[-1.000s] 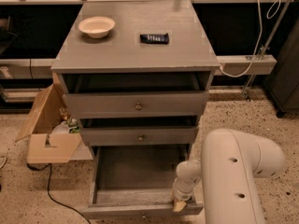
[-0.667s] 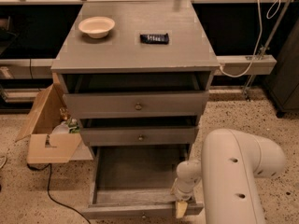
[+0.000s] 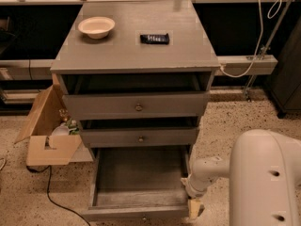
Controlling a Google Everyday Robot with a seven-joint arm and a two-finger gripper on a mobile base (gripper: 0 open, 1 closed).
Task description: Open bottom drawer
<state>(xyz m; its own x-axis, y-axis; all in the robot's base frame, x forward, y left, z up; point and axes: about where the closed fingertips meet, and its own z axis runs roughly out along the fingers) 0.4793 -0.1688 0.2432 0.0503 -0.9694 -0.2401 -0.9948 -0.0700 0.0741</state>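
The bottom drawer (image 3: 136, 175) stands far out of the grey dresser (image 3: 197, 51), its inside bare, its front at the lower edge of the view. The gripper (image 3: 195, 208) sits at the drawer's front right corner, on the end of the white arm (image 3: 263, 178); whether it is spread or closed cannot be told.

Above, the middle drawer (image 3: 140, 138) and top drawer (image 3: 138, 106) each stick out a little. On the dresser top lie a pale bowl (image 3: 96, 27) and a black remote (image 3: 154, 38).

An open cardboard box (image 3: 49, 147) stands just beside the dresser's left side, with a dark cable (image 3: 56, 201) on the speckled floor near it.
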